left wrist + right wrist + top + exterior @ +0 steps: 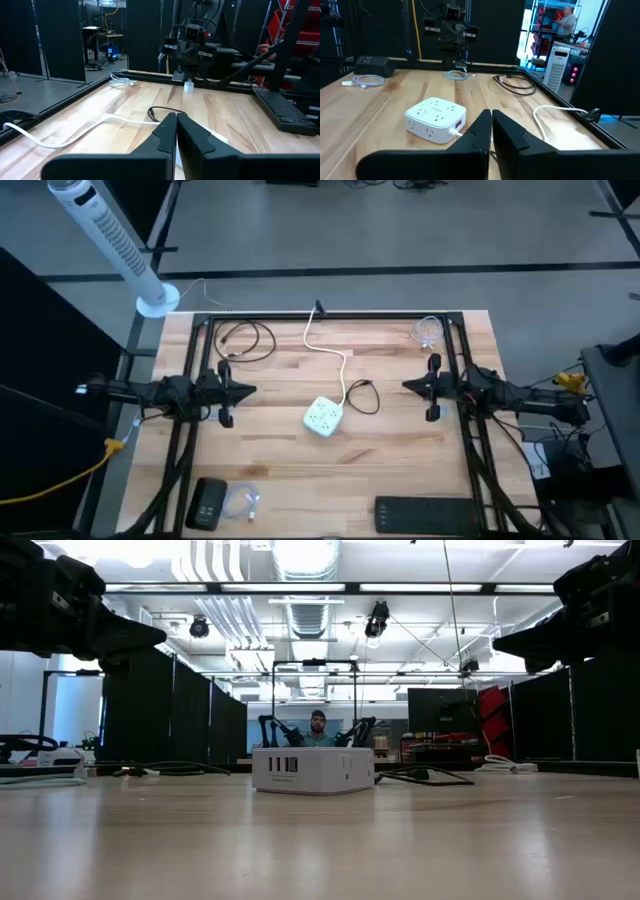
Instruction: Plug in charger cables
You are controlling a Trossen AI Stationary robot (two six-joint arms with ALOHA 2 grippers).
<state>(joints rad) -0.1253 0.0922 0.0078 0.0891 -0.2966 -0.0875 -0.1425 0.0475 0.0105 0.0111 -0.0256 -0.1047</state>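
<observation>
The charger cables lie loose on the wooden table. A black coil lies far left and a black loop beside the white socket cube. A pale coil lies far right, and a white coil near left. A further pale coil shows below the left arm. The cube rests flat mid-table, its thick white cord running to the far edge. My left gripper hovers shut left of the cube. My right gripper hovers shut right of it. Both point at the cube.
A long black power strip lies at the near right, a small black box at the near left. A black frame rail runs along the far edge. A white tower fan stands beyond the far left corner. A person sits far behind.
</observation>
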